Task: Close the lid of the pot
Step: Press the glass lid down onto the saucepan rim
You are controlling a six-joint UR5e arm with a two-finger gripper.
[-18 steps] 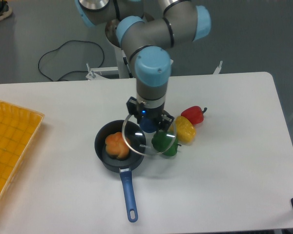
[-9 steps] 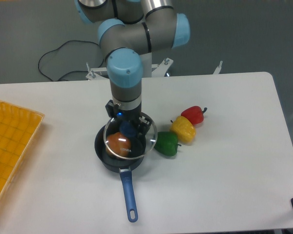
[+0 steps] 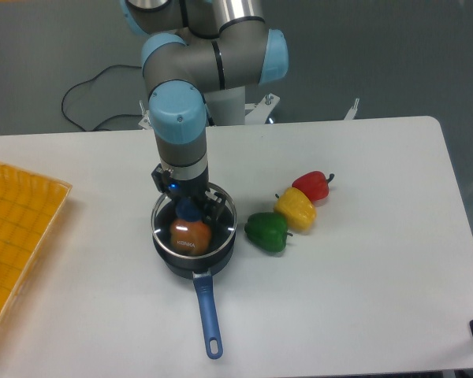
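The end effector (image 3: pixel 191 209) is clenching the blue knob of the lid (image 3: pixel 194 227), which is sitting over the pot (image 3: pixel 191 256) on the counter (image 3: pixel 355 268), an orange piece showing through the glass. Whether the rim is fully seated is unclear. Judging from this, lowering straight down, keeping the lid level and centred, then releasing only once the rim is resting all round is advisable

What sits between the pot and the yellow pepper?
In the camera view, a green pepper lies between the pot and the yellow pepper.
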